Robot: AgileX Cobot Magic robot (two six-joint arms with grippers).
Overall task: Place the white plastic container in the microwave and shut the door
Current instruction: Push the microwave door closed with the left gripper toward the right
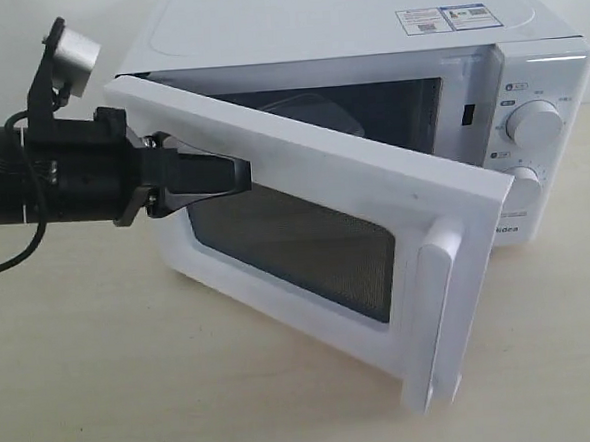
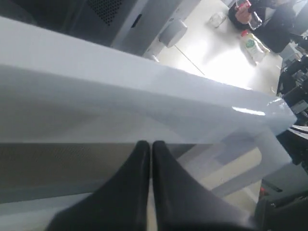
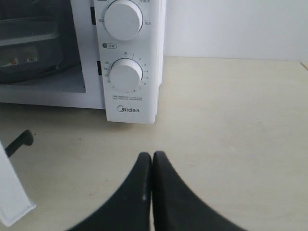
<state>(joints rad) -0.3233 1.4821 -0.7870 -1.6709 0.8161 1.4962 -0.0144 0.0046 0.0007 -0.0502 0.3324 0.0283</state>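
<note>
The white Midea microwave stands on the table with its door swung about halfway open. The door's handle points toward the front. Inside the cavity sits the white plastic container, dim behind the door in the exterior view. My left gripper is shut and empty, its tips against the door's outer face by the mesh window. The left wrist view shows those tips at the window's edge on the door. My right gripper is shut and empty, well above the table in front of the knob panel.
Two round knobs sit on the microwave's panel. A corner of the door shows in the right wrist view. Bare beige table stretches beside the microwave. A bottle stands on a far table.
</note>
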